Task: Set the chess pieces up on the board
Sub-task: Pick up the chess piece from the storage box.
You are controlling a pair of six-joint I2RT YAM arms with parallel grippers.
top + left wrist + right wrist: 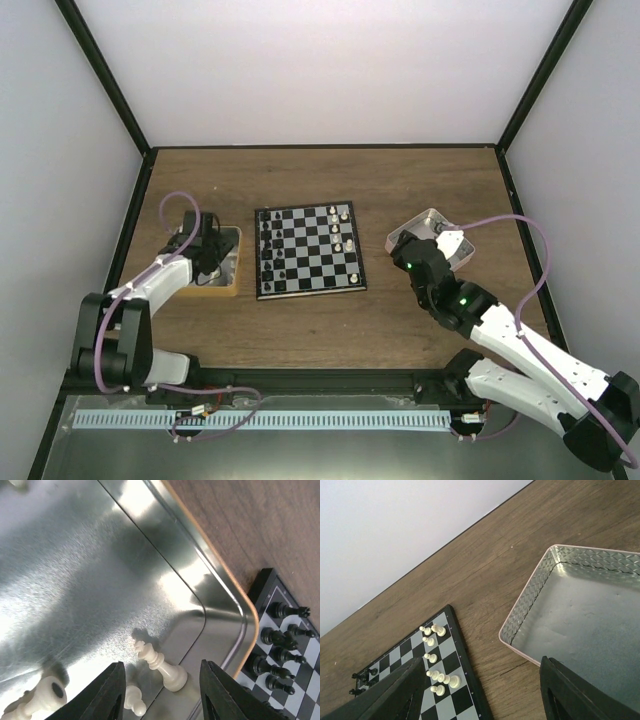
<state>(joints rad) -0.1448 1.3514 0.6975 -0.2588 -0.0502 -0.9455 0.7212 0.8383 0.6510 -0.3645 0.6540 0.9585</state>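
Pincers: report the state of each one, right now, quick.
Left pincer: open, holding nothing.
Right pincer: open, holding nothing.

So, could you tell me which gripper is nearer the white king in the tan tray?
Left. The left gripper hangs over the white king, open jaws either side. The right gripper is beyond the board, by the pink tray.

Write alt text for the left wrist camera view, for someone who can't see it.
The left gripper, jaws open, hovers over a shiny metal tray where cream chess pieces lie scattered. The chessboard corner, with black pieces standing, shows at right.
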